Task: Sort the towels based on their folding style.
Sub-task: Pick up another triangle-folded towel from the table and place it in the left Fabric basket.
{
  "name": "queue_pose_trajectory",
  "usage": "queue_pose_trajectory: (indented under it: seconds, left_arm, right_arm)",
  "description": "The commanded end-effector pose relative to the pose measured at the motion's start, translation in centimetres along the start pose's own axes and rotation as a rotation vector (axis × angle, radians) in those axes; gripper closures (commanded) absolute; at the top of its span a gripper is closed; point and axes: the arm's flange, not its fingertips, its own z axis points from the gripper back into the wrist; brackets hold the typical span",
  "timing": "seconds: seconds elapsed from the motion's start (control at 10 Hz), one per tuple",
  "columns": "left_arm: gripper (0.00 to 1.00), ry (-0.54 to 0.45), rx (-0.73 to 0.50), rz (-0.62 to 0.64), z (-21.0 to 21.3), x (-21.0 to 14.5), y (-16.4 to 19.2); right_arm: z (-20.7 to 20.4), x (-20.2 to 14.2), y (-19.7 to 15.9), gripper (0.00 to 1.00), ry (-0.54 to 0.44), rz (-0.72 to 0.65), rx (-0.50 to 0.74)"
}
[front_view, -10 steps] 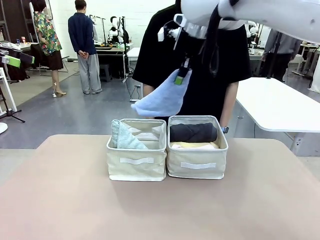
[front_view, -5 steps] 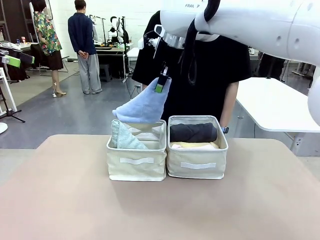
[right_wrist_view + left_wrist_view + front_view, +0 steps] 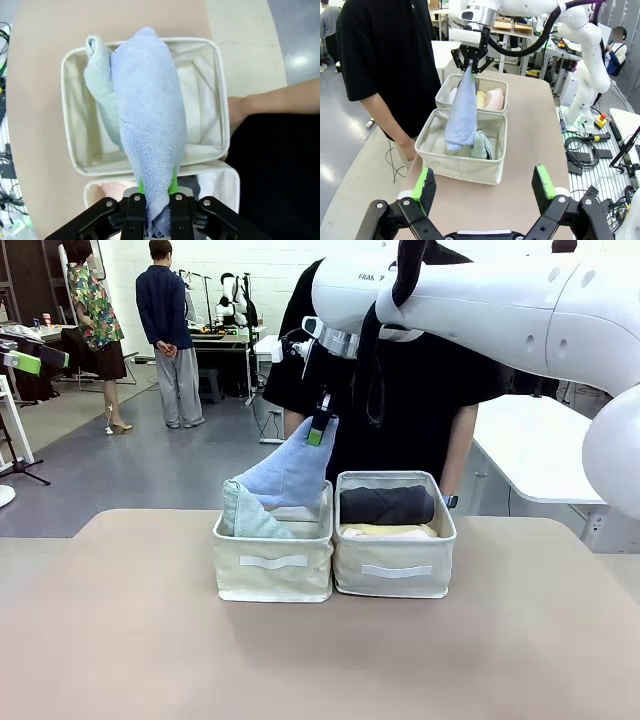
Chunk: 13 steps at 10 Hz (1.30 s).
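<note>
Holding 1 blue towel [image 3: 285, 472] over 2 bins [image 3: 273, 562].

Blue towel [image 3: 290, 472] (cone-folded) over left bin [image 3: 273, 562]

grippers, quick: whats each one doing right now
Left gripper: open, holding nothing.
Right gripper: closed on the light blue towel, over the left bin.

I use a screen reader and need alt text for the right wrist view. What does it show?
The right end effector is shut on the narrow end of a light blue terry towel folded into a cone, hanging over a cream fabric bin on the tan table. A pale teal-green cone towel lies inside, and a person's hand is beside the bin.
</note>
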Motion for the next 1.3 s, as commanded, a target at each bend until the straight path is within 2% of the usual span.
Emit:
queue_pose_trajectory:
  seconds: [0.0,0.3,0.5,0.7,1.0,1.2]
  left_arm:
    - [0.0,0.025,0.009,0.002,-0.1,0.0,-0.2]
    - [0.0,0.025,0.009,0.002,-0.1,0.0,-0.2]
    - [0.0,0.025,0.009,0.002,-0.1,0.0,-0.2]
    - [0.0,0.025,0.009,0.002,-0.1,0.0,-0.2]
    - [0.0,0.025,0.009,0.002,-0.1,0.0,-0.2]
    - [0.0,0.025,0.009,0.002,-0.1,0.0,-0.2]
  right_arm:
    - [-0.3,0.5,-1.1,0.84,0.021,-0.005,0.019]
    - [-2.0,-0.7,-1.4,0.84,0.036,0.007,0.042]
    - [-2.6,-1.3,-1.8,0.84,0.049,0.056,0.013]
    - [-2.9,-1.6,-2.8,0.84,0.07,0.065,-0.069]
    - [-3.2,-1.1,-3.7,0.84,0.046,0.109,-0.124]
    - [-4.6,-0.4,-3.5,0.84,0.048,0.135,-0.089]
